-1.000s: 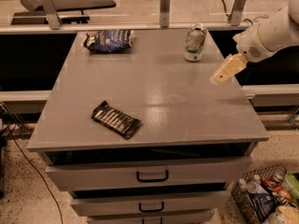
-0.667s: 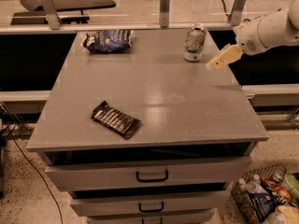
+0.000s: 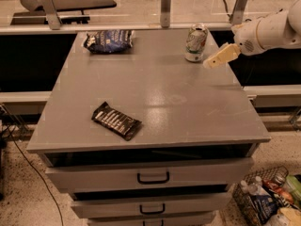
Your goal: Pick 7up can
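Note:
The 7up can (image 3: 195,43) stands upright near the far right edge of the grey cabinet top (image 3: 155,91). It is whitish-silver and green, slightly dented, with a shiny top. My gripper (image 3: 211,61) comes in from the right on a white arm (image 3: 268,31). Its cream-coloured tip hangs just right of the can's base, a little above the surface, a small gap away from the can. It holds nothing that I can see.
A dark blue snack bag (image 3: 109,41) lies at the far left of the top. A flat black wrapper bar (image 3: 116,120) lies near the front left. Drawers (image 3: 153,177) are below. A wire basket (image 3: 265,202) of items stands on the floor at lower right.
The gripper has moved farther back and leftward toward the can, from over the right edge of the top to just beside the can's base. The can, bag and bar have not moved.

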`<state>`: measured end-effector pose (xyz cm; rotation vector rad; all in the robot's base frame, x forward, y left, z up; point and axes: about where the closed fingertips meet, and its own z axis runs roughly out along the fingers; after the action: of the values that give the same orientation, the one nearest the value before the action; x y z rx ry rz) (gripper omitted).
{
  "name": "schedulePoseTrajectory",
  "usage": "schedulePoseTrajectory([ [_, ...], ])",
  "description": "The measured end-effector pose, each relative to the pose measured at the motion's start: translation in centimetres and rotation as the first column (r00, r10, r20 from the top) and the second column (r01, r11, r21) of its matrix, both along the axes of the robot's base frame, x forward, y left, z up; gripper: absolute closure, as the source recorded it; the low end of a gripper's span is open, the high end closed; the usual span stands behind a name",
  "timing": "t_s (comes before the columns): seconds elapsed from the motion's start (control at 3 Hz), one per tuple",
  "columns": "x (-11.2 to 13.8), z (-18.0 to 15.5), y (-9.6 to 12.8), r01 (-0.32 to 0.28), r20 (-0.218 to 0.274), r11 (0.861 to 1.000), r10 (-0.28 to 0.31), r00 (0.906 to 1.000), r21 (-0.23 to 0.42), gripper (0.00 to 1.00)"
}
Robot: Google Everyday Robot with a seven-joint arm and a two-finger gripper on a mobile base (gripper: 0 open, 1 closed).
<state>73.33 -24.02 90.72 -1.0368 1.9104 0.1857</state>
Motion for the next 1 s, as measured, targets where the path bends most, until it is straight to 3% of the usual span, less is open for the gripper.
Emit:
schedulePoseTrajectory([
  [0.33, 2.5, 0.2, 1.9, 0.021, 0.035, 0.993, -0.025, 0.9991, 0.120, 0.00],
  [0.67, 5.3, -0.4, 3.9, 0.053, 0.058, 0.975, -0.067, 0.9961, 0.216, 0.00],
  [1.0, 7.7, -1.2, 4.5, 0.100, 0.087, 0.952, -0.130, 0.9878, 0.289, 0.00],
])
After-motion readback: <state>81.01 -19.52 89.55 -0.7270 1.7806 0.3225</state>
